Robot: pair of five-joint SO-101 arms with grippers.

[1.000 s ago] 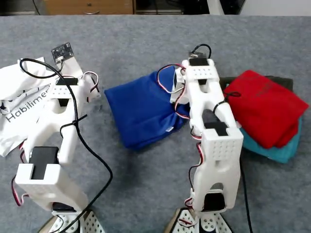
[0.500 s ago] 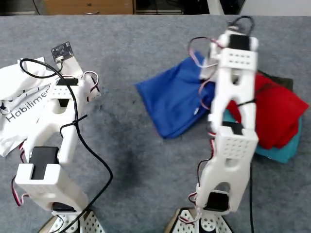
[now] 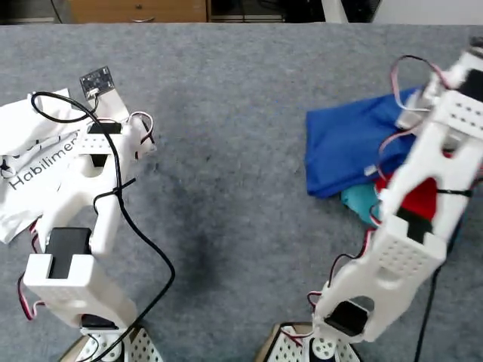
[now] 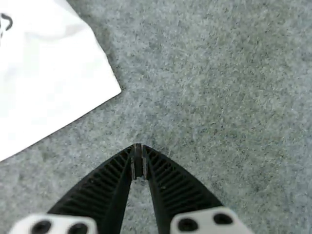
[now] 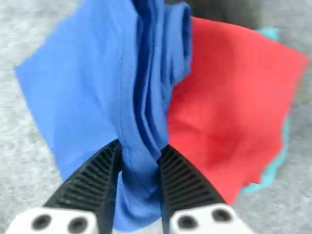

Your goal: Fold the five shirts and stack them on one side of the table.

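Observation:
My right gripper point(image 5: 139, 152) is shut on a bunched fold of the folded blue shirt point(image 5: 92, 92), which hangs over the red shirt point(image 5: 229, 112). From above, the blue shirt point(image 3: 355, 147) lies at the right side of the table, partly over the stack of red shirt point(image 3: 423, 200) and teal shirt point(image 3: 361, 204), with the right arm across them. A white printed shirt point(image 3: 30, 162) lies unfolded at the left edge. My left gripper point(image 4: 138, 163) is shut on nothing just above the grey table, beside the white shirt's corner point(image 4: 44, 83).
Grey carpet-like table surface point(image 3: 226, 211) spreads between the arms. A black cable point(image 3: 143, 241) loops along the left arm. A wooden drawer front point(image 3: 136, 10) stands beyond the far edge.
The right arm has swung to the right, carrying the blue shirt from the table's middle onto the red and teal stack. The left arm has stayed put.

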